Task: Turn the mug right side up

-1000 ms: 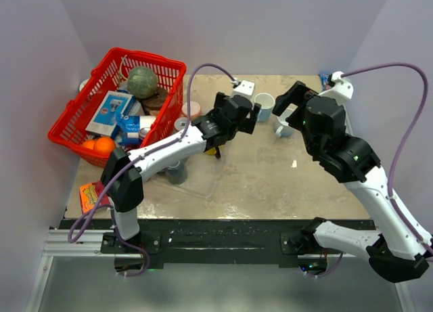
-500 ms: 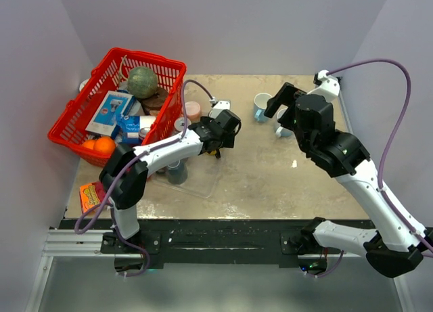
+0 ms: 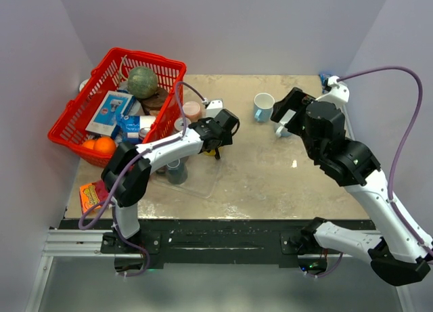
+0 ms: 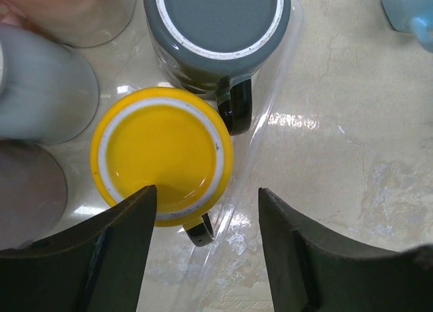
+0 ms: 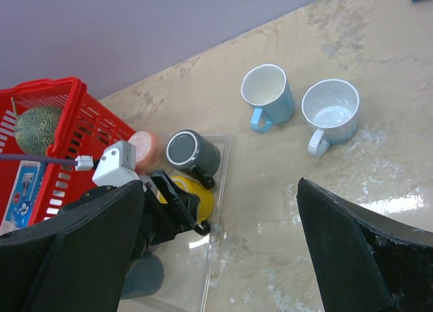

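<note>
A yellow mug (image 4: 159,156) stands upside down in a clear tray (image 4: 274,109), its dark-edged handle (image 4: 201,229) pointing toward the tray's edge. A dark grey mug (image 4: 216,17) stands upside down right beside it. My left gripper (image 4: 205,210) hovers over the yellow mug, open, with the handle in the gap between the fingers and touching neither. From above, the left gripper (image 3: 218,144) hides most of the yellow mug (image 3: 211,150). My right gripper (image 5: 220,190) is held high and open, holding nothing.
Two light blue mugs (image 5: 267,88) (image 5: 331,109) stand upright at the back right. A red basket (image 3: 88,116) of groceries fills the back left. A pink cup (image 5: 145,146) and a grey-blue cup (image 3: 177,170) stand in or by the tray.
My left arm has swung back from the rear middle of the table to over the tray and the yellow mug, and its jaws have narrowed. The right arm has shifted slightly.
</note>
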Robot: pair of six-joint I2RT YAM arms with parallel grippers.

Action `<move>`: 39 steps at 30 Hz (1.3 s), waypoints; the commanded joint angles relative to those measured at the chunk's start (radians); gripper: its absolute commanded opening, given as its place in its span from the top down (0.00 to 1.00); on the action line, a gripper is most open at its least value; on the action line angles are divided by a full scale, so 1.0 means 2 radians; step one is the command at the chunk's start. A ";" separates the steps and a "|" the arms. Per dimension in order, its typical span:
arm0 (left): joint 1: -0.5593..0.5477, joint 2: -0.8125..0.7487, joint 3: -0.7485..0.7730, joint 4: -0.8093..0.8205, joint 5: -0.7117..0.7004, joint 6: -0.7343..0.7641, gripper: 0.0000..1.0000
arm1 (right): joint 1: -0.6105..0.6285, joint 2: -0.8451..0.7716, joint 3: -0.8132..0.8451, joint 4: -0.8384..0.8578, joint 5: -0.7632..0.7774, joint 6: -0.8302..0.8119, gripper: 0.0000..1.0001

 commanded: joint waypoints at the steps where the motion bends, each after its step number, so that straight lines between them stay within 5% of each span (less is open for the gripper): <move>1: 0.002 -0.011 -0.012 -0.022 -0.005 -0.032 0.31 | 0.000 -0.009 -0.002 -0.010 -0.001 0.002 0.01; 10: 0.000 -0.054 -0.010 -0.036 -0.002 -0.044 0.22 | 0.001 0.013 -0.006 -0.034 -0.050 -0.005 0.01; 20: -0.052 -0.079 -0.079 0.024 -0.052 -0.028 0.15 | 0.001 -0.081 -0.185 0.073 -0.132 -0.035 0.01; 39: -0.048 0.000 -0.040 0.027 -0.056 -0.032 0.28 | 0.000 -0.162 -0.207 0.039 -0.154 -0.036 0.01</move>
